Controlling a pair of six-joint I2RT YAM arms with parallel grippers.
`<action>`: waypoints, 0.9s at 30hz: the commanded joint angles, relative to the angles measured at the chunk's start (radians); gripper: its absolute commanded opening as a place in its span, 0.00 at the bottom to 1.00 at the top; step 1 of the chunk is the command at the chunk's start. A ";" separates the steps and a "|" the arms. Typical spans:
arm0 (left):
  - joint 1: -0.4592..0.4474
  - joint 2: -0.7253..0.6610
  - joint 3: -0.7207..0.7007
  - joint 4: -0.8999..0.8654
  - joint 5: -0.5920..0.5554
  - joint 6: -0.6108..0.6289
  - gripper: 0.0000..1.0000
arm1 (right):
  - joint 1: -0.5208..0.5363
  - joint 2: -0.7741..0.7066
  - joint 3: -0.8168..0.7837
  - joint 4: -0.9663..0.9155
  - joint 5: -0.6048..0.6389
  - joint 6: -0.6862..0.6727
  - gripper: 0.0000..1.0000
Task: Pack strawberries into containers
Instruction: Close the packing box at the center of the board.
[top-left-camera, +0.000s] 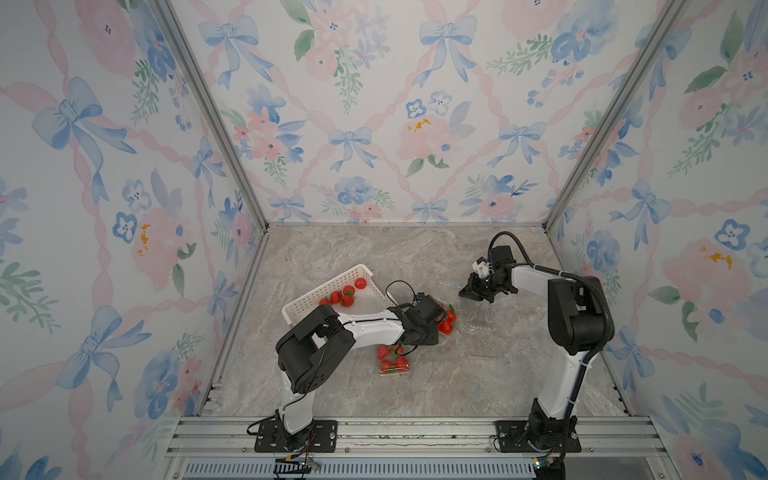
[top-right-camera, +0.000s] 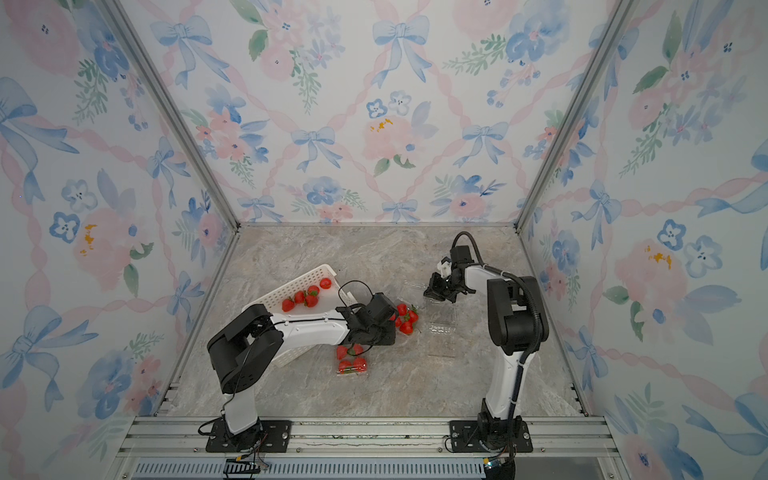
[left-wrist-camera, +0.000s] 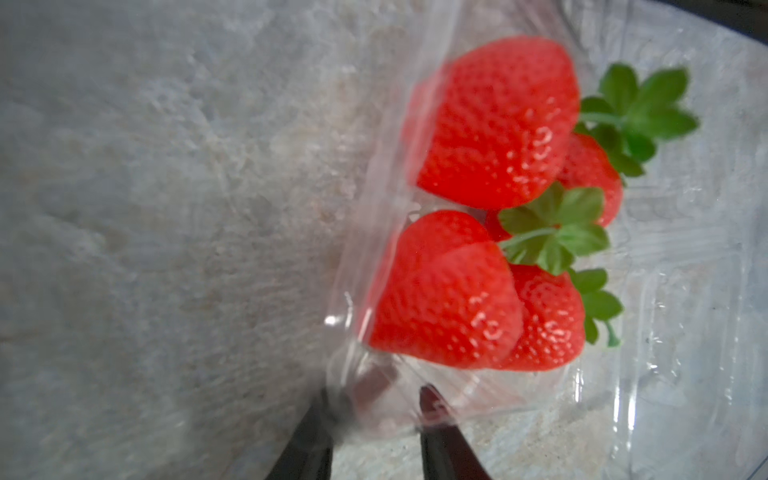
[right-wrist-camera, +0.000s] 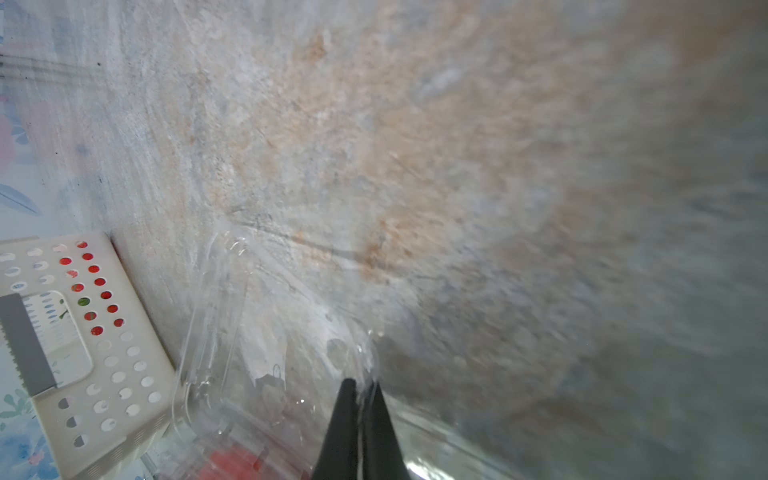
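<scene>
strawberries (top-left-camera: 360, 283) lie in three places in both top views. about five are loose in the white perforated basket (top-left-camera: 316, 289) on the marble tabletop (top-left-camera: 374, 257). four sit in a clear punnet (top-left-camera: 392, 362) nearer the arm bases. a cluster fills a second punnet (top-left-camera: 446, 322) just beside the basket, where the left arm (top-left-camera: 365, 324) reaches. the right arm (top-left-camera: 536, 274) bends in toward the middle of the tabletop, well apart from the basket.

in the left wrist view the second punnet holds four berries packed close together. the left end effector (left-wrist-camera: 378, 395) has its fingers apart with a corner of that punnet between them. whether they actually pinch the wall i cannot tell.

in the right wrist view the right end effector (right-wrist-camera: 362, 384) is clenched, fingers pressed together on what looks like the thin rim of the second punnet's open lid. the basket stands just beyond it, with red showing through its holes.

two punnets look full, so the step in hand seems to be closing the second one over its berries. the next move likely calls for drawing the lid gently over the berries, since so thin a wall could buckle or slip out of the pinch. it then has to be pressed shut, and one arm must be free to do that.
</scene>
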 joint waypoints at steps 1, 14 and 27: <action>0.005 0.046 0.030 -0.016 -0.007 0.025 0.37 | -0.020 -0.063 -0.048 -0.029 -0.004 -0.012 0.02; -0.009 0.038 0.070 -0.017 0.020 0.033 0.38 | -0.034 -0.102 -0.103 -0.025 -0.001 -0.016 0.03; 0.008 -0.016 0.037 -0.016 0.032 0.021 0.40 | 0.006 -0.026 -0.021 -0.040 0.020 -0.005 0.05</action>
